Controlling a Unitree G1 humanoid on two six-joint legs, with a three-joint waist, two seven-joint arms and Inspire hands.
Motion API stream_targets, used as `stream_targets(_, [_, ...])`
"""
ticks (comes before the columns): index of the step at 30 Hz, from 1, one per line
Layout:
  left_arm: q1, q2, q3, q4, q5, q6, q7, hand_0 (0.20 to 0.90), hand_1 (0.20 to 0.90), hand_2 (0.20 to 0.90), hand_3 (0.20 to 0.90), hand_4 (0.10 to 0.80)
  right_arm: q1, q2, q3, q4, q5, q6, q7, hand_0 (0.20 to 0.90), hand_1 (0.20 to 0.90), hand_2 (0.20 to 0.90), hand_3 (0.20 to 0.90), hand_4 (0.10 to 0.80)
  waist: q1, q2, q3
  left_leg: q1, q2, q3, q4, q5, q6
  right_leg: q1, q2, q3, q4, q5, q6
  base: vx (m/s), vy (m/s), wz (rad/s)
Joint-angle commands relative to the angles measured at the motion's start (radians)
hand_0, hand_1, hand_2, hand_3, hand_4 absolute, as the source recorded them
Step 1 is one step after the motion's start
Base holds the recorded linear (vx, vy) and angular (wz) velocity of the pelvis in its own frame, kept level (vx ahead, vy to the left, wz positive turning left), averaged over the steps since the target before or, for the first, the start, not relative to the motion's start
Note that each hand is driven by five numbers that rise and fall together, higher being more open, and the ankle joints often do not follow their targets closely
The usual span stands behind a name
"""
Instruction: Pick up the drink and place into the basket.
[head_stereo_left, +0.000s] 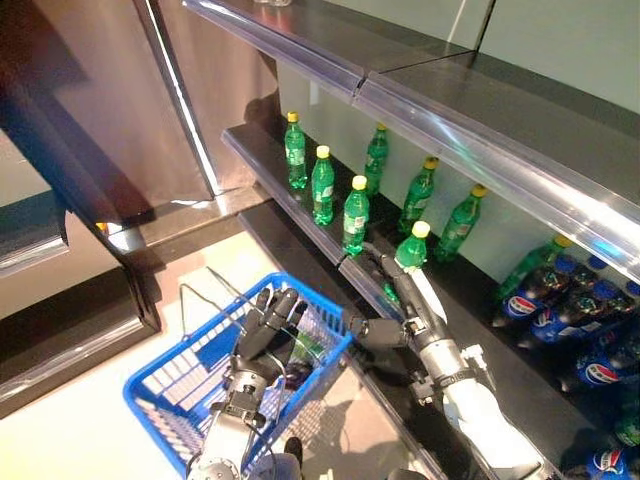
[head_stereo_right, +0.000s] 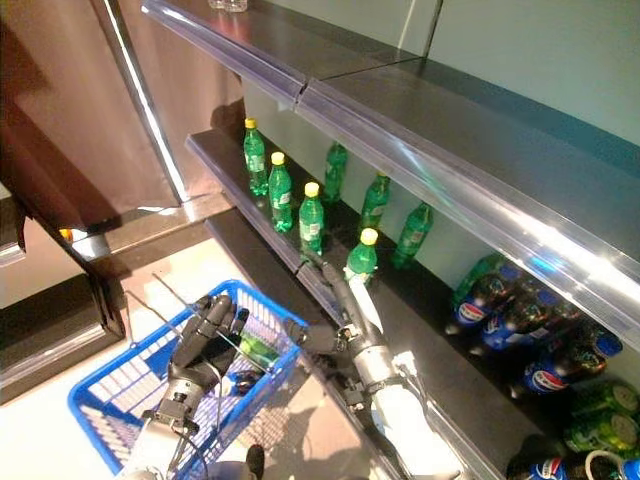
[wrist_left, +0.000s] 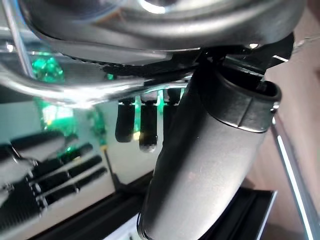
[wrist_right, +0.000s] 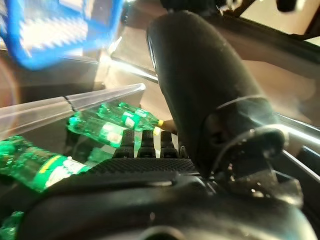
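Left hand, dark with fingers closed, nearest item: hangs over the near rim of the blue plastic wire-handled shopping basket; it grips the wire handle. A green bottle already lies inside the basket, just past those fingertips.

Right hand, dark on a silver-grey arm: reaches onto the dark lower shelf. Its fingers are pressed to the near side of the green plastic drink bottle with the yellow cap, the thumb splayed out toward the basket side. The fingers have not closed round the bottle; the wrist view shows only fingertips lying forward among green bottles.

Task item: the yellow-capped bottle stands upright on the shelf at the right fingertips, not yet lifted.

Neighbours: a row of similar green yellow-capped bottles stands beyond the fingers, the closest just beside the target; dark cola bottles with blue labels are well apart on the far side of the arm.

Handling judgement: step in hand is the grasp. Wrap fingers and thumb fully round the body below the cap, then lift straight up before swinging clear, so the adjacent bottle stays standing.
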Motion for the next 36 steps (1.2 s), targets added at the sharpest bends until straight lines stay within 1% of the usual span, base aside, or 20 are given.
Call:
stream_targets(1, [-0.186,-0.035,0.082,-0.377,0.108,-0.127,-0.223,0.300,0.300,0.300,0.200,0.100,-0.053,-0.003,-0.039,-0.112,-0.035,-0.180,-0.126,0.900,0.900,0.900,0.900,0.800,0.010,0.021,-0.140,0.029,0.049,-0.034,0.134,-0.102,-0.066,-0.048,-0.031,0.022,-0.094,0.215,0.045,-0.044,0.009,0.02])
stream_targets(4, [-0.170,-0.031,0.089,-0.378,0.122,-0.125,-0.204,0.300,0.300,0.300,0.200,0.100,-0.045,0.004,-0.062,-0.131,-0.031,-0.223,-0.200,0.900,0.900,0.900,0.900,0.800,0.008,0.024,-0.136,0.025,0.051,-0.031,0.137,-0.102,-0.067,-0.052,-0.030,0.024,-0.092,0.214,0.044,-0.038,0.011,0.01])
stream_targets(7, [-0.153,-0.022,0.095,-0.371,0.145,-0.140,-0.185,0.300,0.300,0.300,0.200,0.100,-0.033,0.011,-0.092,-0.148,-0.059,-0.265,-0.314,0.900,0.900,0.900,0.900,0.800,0.002,0.029,-0.130,0.022,0.053,-0.024,0.140,-0.103,-0.065,-0.060,-0.029,0.030,-0.089,0.212,0.042,-0.010,0.006,0.00])
stream_targets(9, [-0.138,-0.015,0.103,-0.372,0.137,-0.146,-0.191,0.300,0.300,0.300,0.200,0.100,-0.022,0.019,-0.114,-0.155,-0.071,-0.275,-0.387,0.900,0.900,0.900,0.900,0.800,-0.002,0.035,-0.124,0.014,0.053,-0.020,0.148,-0.105,-0.065,-0.067,-0.030,0.036,-0.085,0.211,0.041,0.000,0.000,0.00])
stream_targets(11, [-0.132,-0.012,0.105,-0.373,0.133,-0.149,-0.194,0.300,0.300,0.300,0.200,0.100,-0.021,0.022,-0.120,-0.151,-0.079,-0.283,-0.407,0.900,0.900,0.900,0.900,0.800,-0.002,0.038,-0.120,0.010,0.053,-0.019,0.152,-0.106,-0.064,-0.071,-0.030,0.038,-0.083,0.211,0.040,0.000,0.000,0.00])
stream_targets(13, [-0.131,-0.005,0.103,-0.372,0.125,-0.158,-0.201,0.300,0.300,0.300,0.200,0.100,-0.028,0.024,-0.119,-0.146,-0.100,-0.313,-0.455,0.900,0.900,0.900,0.900,0.800,-0.002,0.043,-0.108,0.003,0.054,-0.018,0.160,-0.107,-0.063,-0.078,-0.033,0.038,-0.078,0.213,0.040,0.000,0.000,0.00])
stream_targets(14, [-0.131,-0.005,0.103,-0.372,0.125,-0.158,-0.201,0.300,0.300,0.300,0.200,0.100,-0.028,0.024,-0.119,-0.146,-0.100,-0.313,-0.455,0.900,0.900,0.900,0.900,0.800,-0.002,0.043,-0.108,0.003,0.054,-0.018,0.160,-0.107,-0.063,-0.078,-0.033,0.038,-0.078,0.213,0.040,0.000,0.000,0.00])
stream_targets(16, [-0.128,0.002,0.100,-0.372,0.117,-0.162,-0.208,0.300,0.300,0.300,0.200,0.100,-0.036,0.029,-0.121,-0.154,-0.127,-0.324,-0.511,0.900,0.900,0.900,0.900,0.800,0.000,0.048,-0.097,-0.002,0.052,-0.020,0.166,-0.108,-0.063,-0.083,-0.035,0.040,-0.074,0.215,0.041,0.000,0.000,0.00])
stream_targets(20, [-0.123,0.012,0.097,-0.365,0.104,-0.171,-0.222,0.300,0.300,0.300,0.200,0.100,-0.041,0.037,-0.125,-0.141,-0.146,-0.315,-0.555,0.900,0.900,0.900,0.900,0.800,0.002,0.052,-0.094,-0.003,0.052,-0.017,0.168,-0.109,-0.065,-0.084,-0.038,0.039,-0.074,0.217,0.044,0.000,0.000,0.00])
stream_targets(23, [-0.112,0.018,0.099,-0.365,0.095,-0.173,-0.232,0.300,0.300,0.300,0.200,0.100,-0.038,0.032,-0.133,-0.127,-0.136,-0.283,-0.580,0.900,0.900,0.900,0.900,0.800,0.003,0.052,-0.097,-0.006,0.052,-0.013,0.173,-0.111,-0.064,-0.085,-0.041,0.038,-0.072,0.217,0.047,0.000,0.000,0.00])
stream_targets(25, [-0.106,0.020,0.098,-0.363,0.091,-0.171,-0.234,0.300,0.300,0.300,0.200,0.100,-0.025,0.030,-0.131,-0.115,-0.095,-0.244,-0.562,0.900,0.900,0.900,0.900,0.800,0.001,0.052,-0.098,-0.011,0.052,-0.011,0.179,-0.113,-0.064,-0.091,-0.041,0.040,-0.068,0.217,0.047,0.016,0.002,-0.01])
stream_targets(27, [-0.108,0.021,0.088,-0.360,0.094,-0.175,-0.232,0.300,0.300,0.300,0.200,0.100,-0.027,0.025,-0.119,-0.087,-0.049,-0.236,-0.550,0.900,0.900,0.900,0.900,0.800,0.001,0.051,-0.093,-0.017,0.051,-0.011,0.185,-0.112,-0.063,-0.094,-0.043,0.040,-0.065,0.218,0.048,0.000,0.000,0.00])
stream_targets(29, [-0.110,0.020,0.078,-0.360,0.101,-0.176,-0.228,0.300,0.300,0.300,0.200,0.100,-0.028,0.025,-0.105,-0.062,-0.004,-0.239,-0.543,0.900,0.900,0.900,0.900,0.800,0.004,0.050,-0.083,-0.022,0.050,-0.014,0.192,-0.112,-0.062,-0.097,-0.044,0.038,-0.060,0.220,0.048,0.000,0.000,0.00])
stream_targets(31, [-0.108,0.020,0.074,-0.358,0.104,-0.175,-0.230,0.300,0.300,0.300,0.200,0.100,-0.027,0.028,-0.099,-0.048,0.004,-0.244,-0.546,0.900,0.900,0.900,0.900,0.800,0.005,0.050,-0.077,-0.025,0.049,-0.016,0.197,-0.112,-0.062,-0.099,-0.045,0.037,-0.057,0.222,0.049,0.000,0.000,0.00])
stream_targets(36, [-0.106,0.019,0.060,-0.346,0.117,-0.158,-0.232,0.300,0.300,0.300,0.200,0.100,-0.033,0.049,-0.088,0.009,0.018,-0.262,-0.612,0.900,0.900,0.900,0.900,0.800,0.017,0.049,-0.057,-0.034,0.044,-0.029,0.214,-0.111,-0.061,-0.100,-0.052,0.030,-0.048,0.230,0.057,0.060,-0.022,0.02])
